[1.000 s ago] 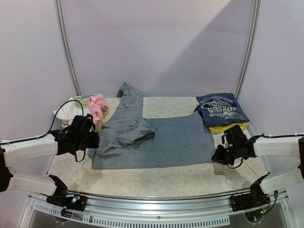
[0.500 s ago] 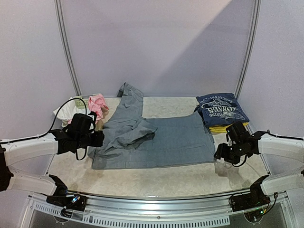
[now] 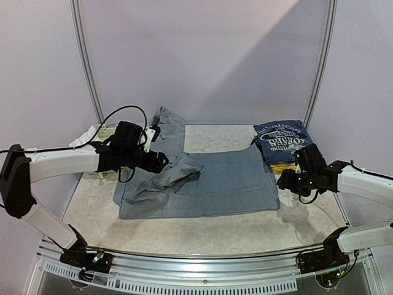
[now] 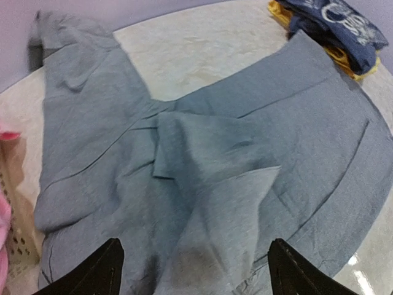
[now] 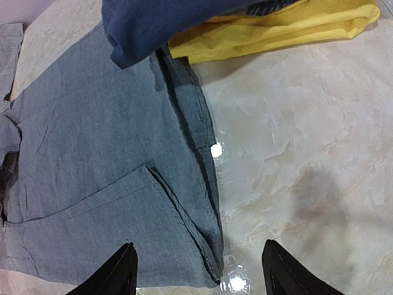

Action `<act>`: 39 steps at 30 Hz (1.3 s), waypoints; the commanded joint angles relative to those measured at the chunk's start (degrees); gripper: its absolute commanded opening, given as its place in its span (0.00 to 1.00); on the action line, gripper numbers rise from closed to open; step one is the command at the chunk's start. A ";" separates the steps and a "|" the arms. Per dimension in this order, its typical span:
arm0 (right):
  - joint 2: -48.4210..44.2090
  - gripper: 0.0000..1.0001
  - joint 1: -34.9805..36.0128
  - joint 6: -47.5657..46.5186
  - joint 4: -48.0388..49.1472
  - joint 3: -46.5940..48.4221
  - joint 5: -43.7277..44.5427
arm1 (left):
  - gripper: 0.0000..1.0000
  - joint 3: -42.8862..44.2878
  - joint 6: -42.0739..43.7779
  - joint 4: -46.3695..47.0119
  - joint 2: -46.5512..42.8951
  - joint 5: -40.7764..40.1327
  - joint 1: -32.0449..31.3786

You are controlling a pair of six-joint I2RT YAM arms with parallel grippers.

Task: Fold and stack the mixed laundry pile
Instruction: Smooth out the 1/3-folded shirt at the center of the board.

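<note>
The large grey long-sleeved shirt lies spread on the table, one sleeve folded over in a crumpled flap point(image 4: 209, 184) and the other running to the back. My left gripper point(image 3: 161, 163) hovers open over that flap, its fingertips point(image 4: 104, 270) wide apart with only cloth below. At the shirt's near right corner point(image 5: 209, 258), my right gripper point(image 3: 287, 181) hangs open, holding nothing. A folded navy printed tee point(image 3: 287, 140) rests on a yellow piece point(image 5: 276, 31) at the back right. A pink piece point(image 4: 3, 227) shows at the left edge of the left wrist view.
A pale lattice basket point(image 3: 101, 131) with a white cloth stands at the back left, mostly behind my left arm. Curved white walls close off the back and sides. Bare marble table point(image 5: 307, 153) shows to the right of the shirt and along the front.
My left arm swung from the shirt's left edge up over the folded sleeve, its jaws opening. My right gripper let go of the shirt's right corner, opened and drew back slightly.
</note>
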 commanded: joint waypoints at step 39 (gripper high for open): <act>9.46 0.76 0.65 -4.27 13.08 2.93 -12.73 | 0.00 22.92 17.17 -10.82 20.33 9.70 -5.44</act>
